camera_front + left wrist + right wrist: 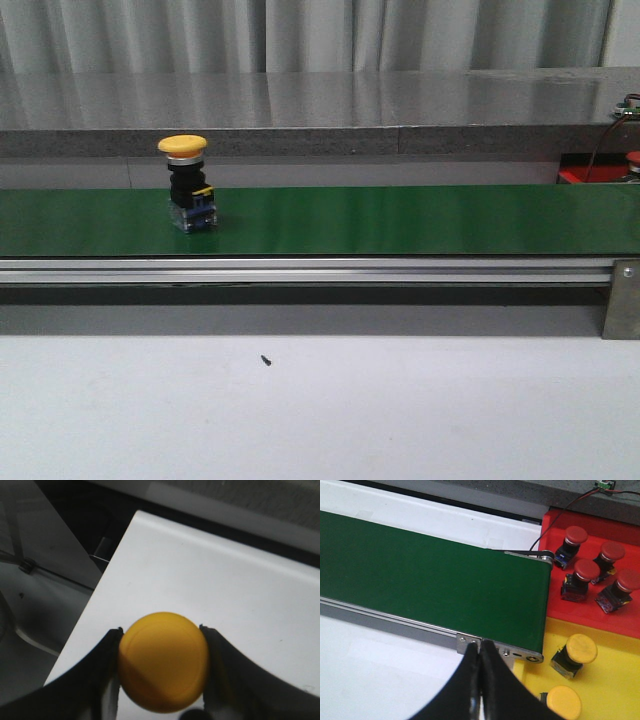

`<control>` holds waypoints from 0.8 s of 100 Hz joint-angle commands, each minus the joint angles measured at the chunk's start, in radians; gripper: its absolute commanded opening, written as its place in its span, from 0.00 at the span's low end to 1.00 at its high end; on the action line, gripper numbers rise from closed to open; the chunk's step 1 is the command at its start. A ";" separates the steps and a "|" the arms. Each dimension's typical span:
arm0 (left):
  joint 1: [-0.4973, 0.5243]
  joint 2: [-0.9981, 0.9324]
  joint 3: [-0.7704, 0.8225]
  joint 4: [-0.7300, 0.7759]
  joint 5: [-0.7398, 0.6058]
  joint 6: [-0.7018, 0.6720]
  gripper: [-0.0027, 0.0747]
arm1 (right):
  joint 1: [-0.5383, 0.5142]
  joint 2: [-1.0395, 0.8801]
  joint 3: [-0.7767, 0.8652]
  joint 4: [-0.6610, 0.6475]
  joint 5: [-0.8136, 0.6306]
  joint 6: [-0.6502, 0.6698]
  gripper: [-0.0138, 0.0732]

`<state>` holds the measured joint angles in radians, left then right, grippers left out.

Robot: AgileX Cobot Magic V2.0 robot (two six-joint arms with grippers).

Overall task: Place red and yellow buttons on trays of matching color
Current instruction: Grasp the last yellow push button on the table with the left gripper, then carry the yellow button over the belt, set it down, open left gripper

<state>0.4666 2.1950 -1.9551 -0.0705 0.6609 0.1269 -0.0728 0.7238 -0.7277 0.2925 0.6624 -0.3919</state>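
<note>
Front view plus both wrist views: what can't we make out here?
- Front view: neither arm shows; the red tray is cut off by the right edge, the yellow tray is absent.
- Left wrist view: the held yellow button shows only its cap, the body hidden beneath; the left gripper fingers run off the edge.
- Right wrist view: the yellow button on the belt lies outside the frame.

Button and tray count

You have 4 red buttons (575, 535) on 1 red tray (600, 615), 4 yellow buttons (581, 648) in all, and 1 yellow tray (615, 680).
</note>
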 commanded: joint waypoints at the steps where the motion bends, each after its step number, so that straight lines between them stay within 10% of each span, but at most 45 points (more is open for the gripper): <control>1: -0.006 -0.133 -0.037 -0.034 0.005 -0.006 0.18 | -0.002 -0.002 -0.026 0.020 -0.067 -0.009 0.05; 80: -0.289 -0.611 0.517 -0.036 0.013 -0.006 0.18 | -0.002 -0.002 -0.026 0.020 -0.067 -0.009 0.05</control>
<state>0.2035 1.6555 -1.4791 -0.0970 0.7711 0.1269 -0.0728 0.7238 -0.7277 0.2925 0.6624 -0.3919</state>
